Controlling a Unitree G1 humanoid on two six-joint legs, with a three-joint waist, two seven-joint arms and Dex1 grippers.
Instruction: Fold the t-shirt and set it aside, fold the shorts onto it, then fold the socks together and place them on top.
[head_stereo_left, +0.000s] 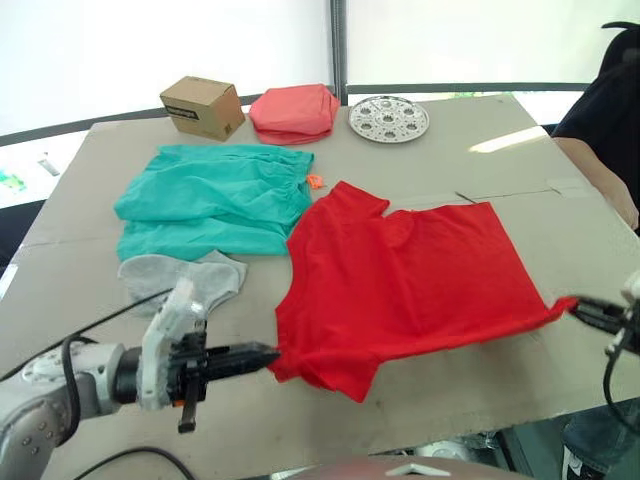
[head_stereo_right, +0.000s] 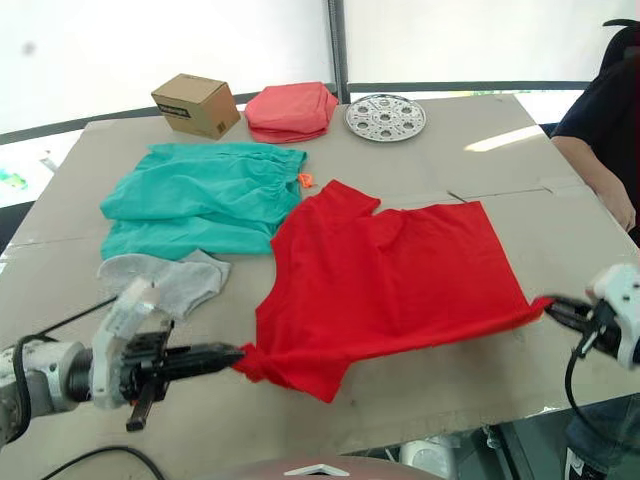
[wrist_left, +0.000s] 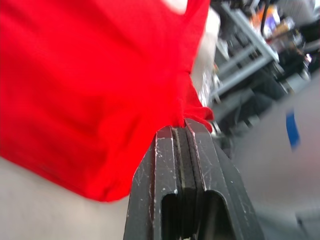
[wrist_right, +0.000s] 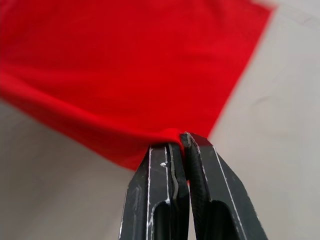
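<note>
Fingers of the left gripper (head_stereo_left: 272, 354) and the right gripper (head_stereo_right: 548, 307) are each pinched tight on an opposite near corner of the bright red short-sleeved fabric t-shirt (head_stereo_left: 405, 280), which lies spread near the front of the grey desk (head_stereo_left: 440, 170). To fold well, I would lift both corners evenly, keeping the near edge taut, and carry it toward the far hem. The teal-green gathered-waist shorts (head_stereo_left: 210, 200) and light grey soft socks (head_stereo_left: 180, 275) lie just to the left; bare desk lies to the right, near a person's arm (head_stereo_left: 600, 175).
</note>
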